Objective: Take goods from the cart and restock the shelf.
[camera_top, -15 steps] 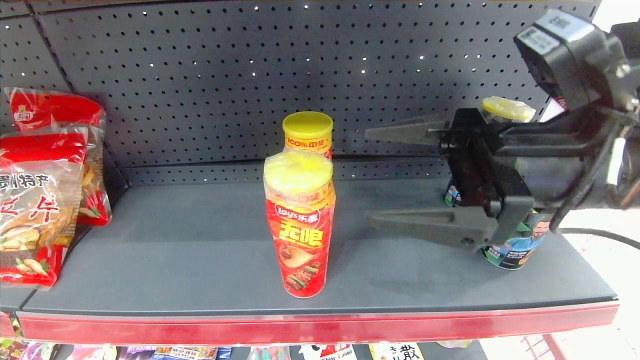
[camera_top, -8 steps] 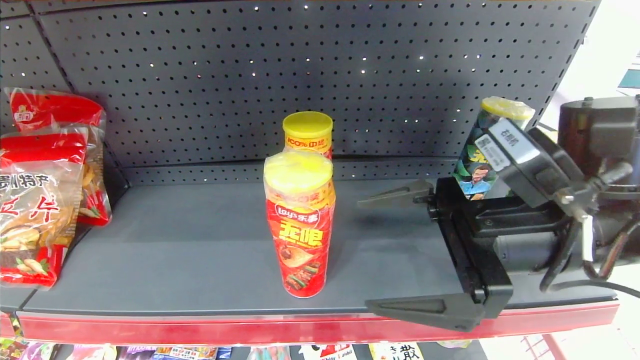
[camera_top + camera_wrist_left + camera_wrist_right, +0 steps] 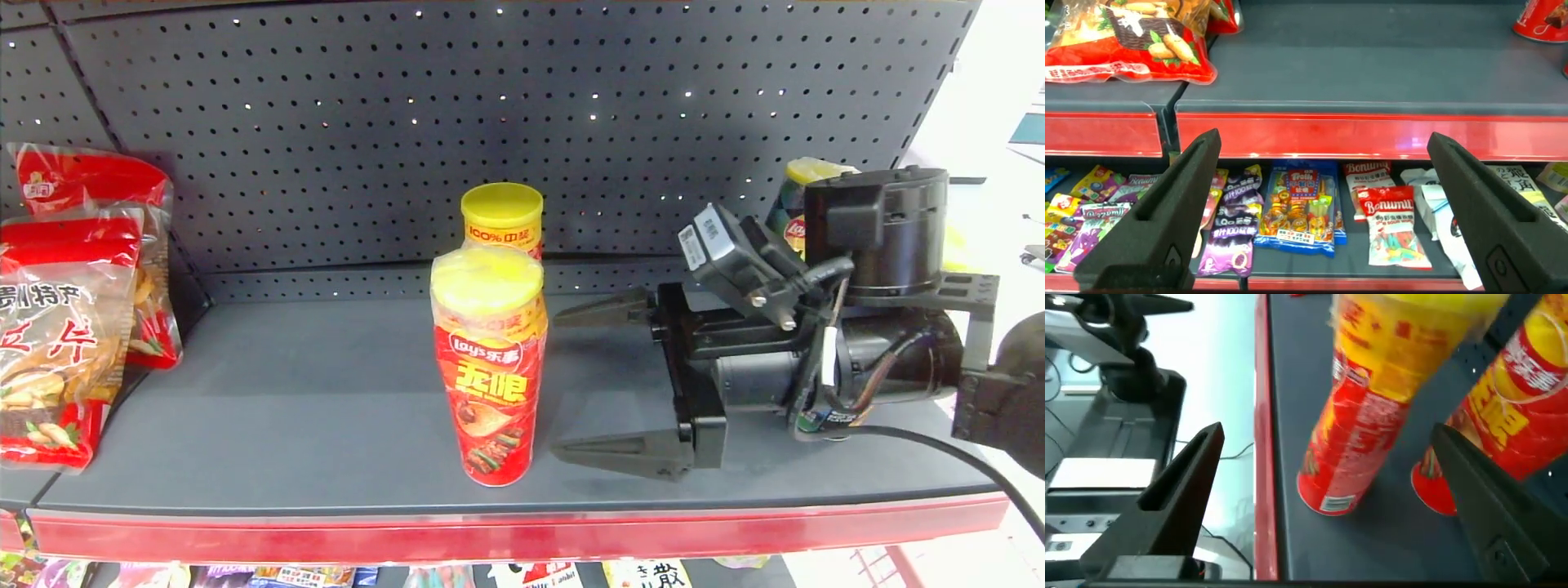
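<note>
Two red chip cans with yellow lids stand mid-shelf, the front can [image 3: 488,367] just ahead of the back can [image 3: 502,214]. My right gripper [image 3: 567,382] is open, lying sideways just right of the front can, its fingers pointing at it without touching. In the right wrist view the front can [image 3: 1360,433] and back can [image 3: 1519,408] stand ahead of the open right gripper [image 3: 1327,434]. A dark can with a yellow lid [image 3: 804,175] stands behind my right arm, mostly hidden. My left gripper [image 3: 1323,143] is open, empty, below the shelf's red front edge [image 3: 1372,135].
Red snack bags [image 3: 73,327] lean at the shelf's left end. A perforated grey back wall [image 3: 490,106] closes the shelf. Bare shelf floor [image 3: 310,392] lies between the bags and the cans. The lower shelf holds several small snack packets [image 3: 1298,208].
My right gripper, open throughout, has dropped from beside the dark can and shifted left toward the front red can. The dark can stays on the shelf behind the arm.
</note>
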